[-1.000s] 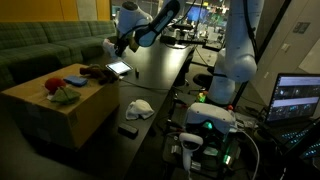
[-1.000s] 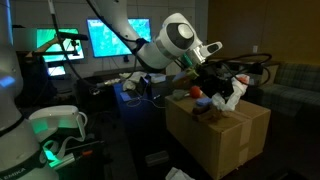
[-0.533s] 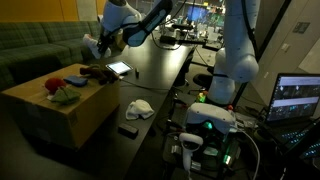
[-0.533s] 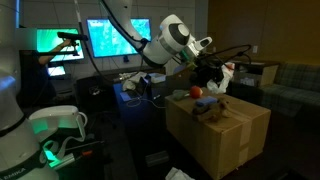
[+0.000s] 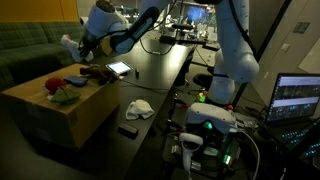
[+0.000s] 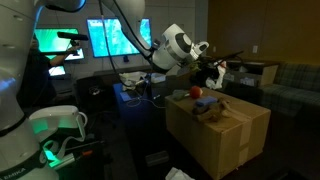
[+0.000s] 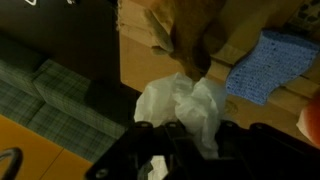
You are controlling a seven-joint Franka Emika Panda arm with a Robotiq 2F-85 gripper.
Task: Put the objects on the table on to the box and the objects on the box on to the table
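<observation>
Closest to the wrist camera, the tool (image 7: 187, 132) is clamped on a crumpled white cloth (image 7: 185, 100), which is bunched between the dark fingers and spills out past them. It looks light, soft and limp, with nothing in it to break. A pinch through the thick middle of the wad, as here, seems the surest hold, since a loose corner would likely unfurl or slide free. Under it lies the top of the cardboard box (image 7: 135, 60), carrying a brown soft-looking object (image 7: 185, 30), a blue knitted cloth (image 7: 265, 62) and, at the frame's side, a red object (image 7: 311, 120). The white cloth hangs over the box edge next to the green sofa (image 7: 45, 100), and it appears to be clear of the top. In an exterior view, a small black object (image 5: 128, 130) and a white rag (image 5: 138, 108) lie toward the near edge of the black surface (image 5: 165, 75), with a lit phone (image 5: 118, 69) farther along the edge that meets the box. Past these the arm (image 5: 135, 25) stretches long and fairly level across the surface, its wrist tipped down, and the tool sits above the box's far corner. From the opposite side the same pose shows, with the wad (image 6: 223, 70) held above the far edge of the box top, apart from the red and brown things.
</observation>
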